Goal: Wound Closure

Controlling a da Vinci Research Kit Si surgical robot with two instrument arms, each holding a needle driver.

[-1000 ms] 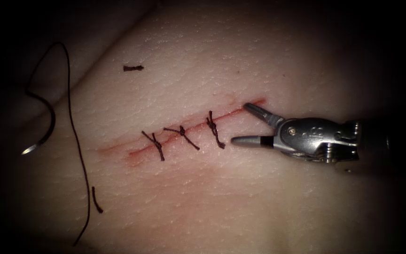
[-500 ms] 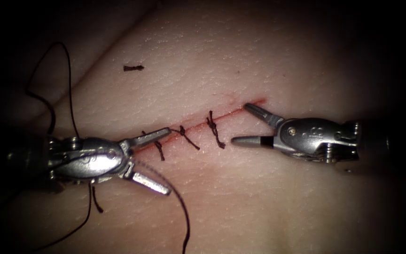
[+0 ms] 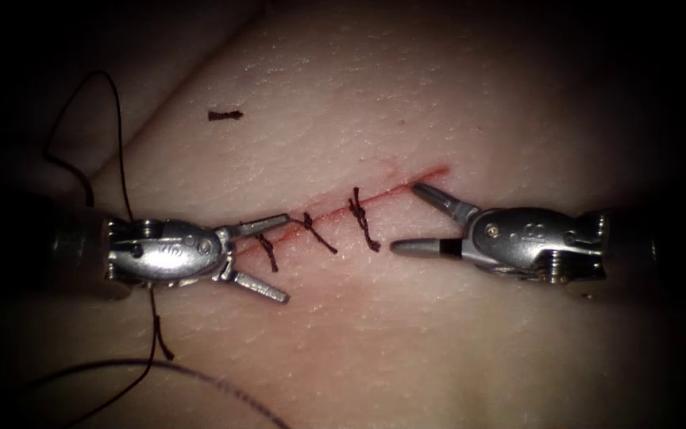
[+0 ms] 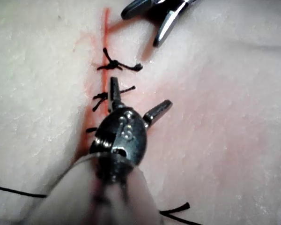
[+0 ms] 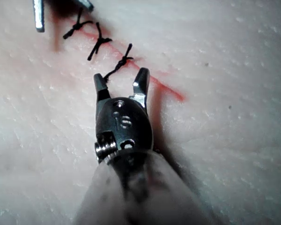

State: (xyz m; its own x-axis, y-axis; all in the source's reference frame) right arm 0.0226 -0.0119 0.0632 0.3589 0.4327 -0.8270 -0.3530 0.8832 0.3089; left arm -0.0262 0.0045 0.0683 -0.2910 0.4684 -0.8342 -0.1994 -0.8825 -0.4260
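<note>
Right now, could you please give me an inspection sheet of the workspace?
Surface: tissue, pale, with red fluid along the cut.
Job's things: three knotted stitches across the cut; thread loops on the left of the cut and trails toward the near edge. Needle: cannot place it.
Clutter: cut ends of thread, one beyond the cut, one near the left tool.
Grippers: left tool open, holding nothing, over the leftmost stitch; right tool open, holding nothing, at the cut's right end.
Cables: nothing seen.
Surroundings: dark.
</note>
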